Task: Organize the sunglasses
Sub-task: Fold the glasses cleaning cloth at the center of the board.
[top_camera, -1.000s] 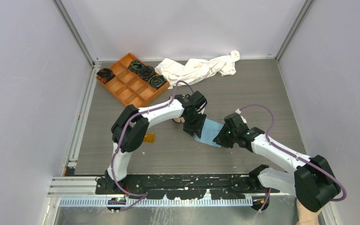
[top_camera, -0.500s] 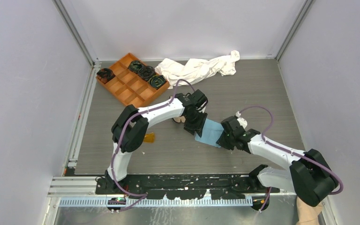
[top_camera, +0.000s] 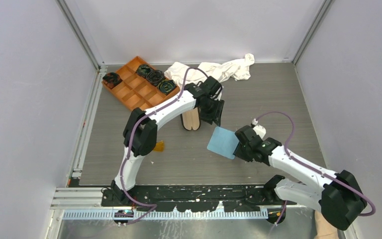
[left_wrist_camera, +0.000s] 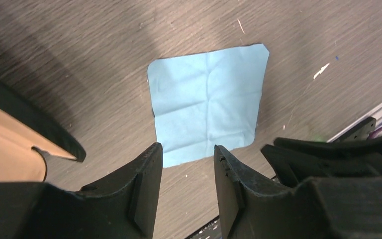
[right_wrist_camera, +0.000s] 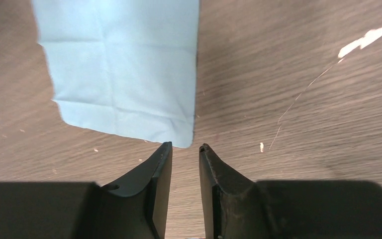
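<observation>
The sunglasses (top_camera: 158,146) show only as an amber bit beside the left arm's elbow; the rest is hidden. The light blue cloth (top_camera: 223,142) lies flat on the table, also in the left wrist view (left_wrist_camera: 208,104) and the right wrist view (right_wrist_camera: 119,69). The open black case with beige lining (top_camera: 190,120) lies left of the cloth, its edge in the left wrist view (left_wrist_camera: 15,142). My left gripper (top_camera: 216,117) (left_wrist_camera: 188,149) is open and empty, raised behind the cloth. My right gripper (top_camera: 239,145) (right_wrist_camera: 185,145) is narrowly open and empty at the cloth's near right corner.
An orange compartment tray (top_camera: 135,90) with several dark coiled items stands at the back left. A crumpled white cloth (top_camera: 211,72) lies at the back. Walls close in left, right and back. The right arm (left_wrist_camera: 338,154) shows in the left wrist view.
My left gripper has lifted off the cloth and moved toward the back, uncovering the case. My right gripper has drawn back to the cloth's corner. The cloth now lies flat and free.
</observation>
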Tool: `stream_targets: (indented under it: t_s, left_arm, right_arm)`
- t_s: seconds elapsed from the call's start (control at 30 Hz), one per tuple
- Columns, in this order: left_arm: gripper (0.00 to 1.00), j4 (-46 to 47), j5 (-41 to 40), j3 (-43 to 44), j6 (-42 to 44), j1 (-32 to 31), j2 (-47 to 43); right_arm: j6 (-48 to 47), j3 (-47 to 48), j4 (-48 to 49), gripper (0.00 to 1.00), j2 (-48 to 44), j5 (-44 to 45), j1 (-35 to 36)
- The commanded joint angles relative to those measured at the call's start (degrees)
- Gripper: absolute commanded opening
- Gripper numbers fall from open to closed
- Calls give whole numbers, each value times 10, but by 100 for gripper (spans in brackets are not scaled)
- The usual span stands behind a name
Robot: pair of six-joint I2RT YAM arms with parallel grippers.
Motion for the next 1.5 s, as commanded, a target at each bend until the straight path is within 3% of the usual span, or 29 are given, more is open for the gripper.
stream_targets:
  t_s: [0.0,0.2,0.3,0.47,0.73,1.0,1.47]
  left_arm:
    - [44,-20,2,47,11,-3,40]
    - [44,34,-25,30,39,-3,55]
    - [44,38,-39,35,68,-1,63]
    - [42,2,30,93,86,19,113]
    - [31,-14,15,119,128,27,152]
    - [25,-35,82,146,161,27,183]
    - [24,-34,99,150,153,23,201]
  right_arm:
    - [-30,93,-54,34,-16,88,-17]
    - [-98,110,24,32,53,-4,-159]
    - [-128,131,37,31,103,-27,-192]
    - [-152,161,48,30,156,-42,-204]
    - [-152,155,47,30,149,-47,-213]
    - [-153,154,47,30,152,-47,-216]
    - [-149,153,46,29,145,-49,-220]
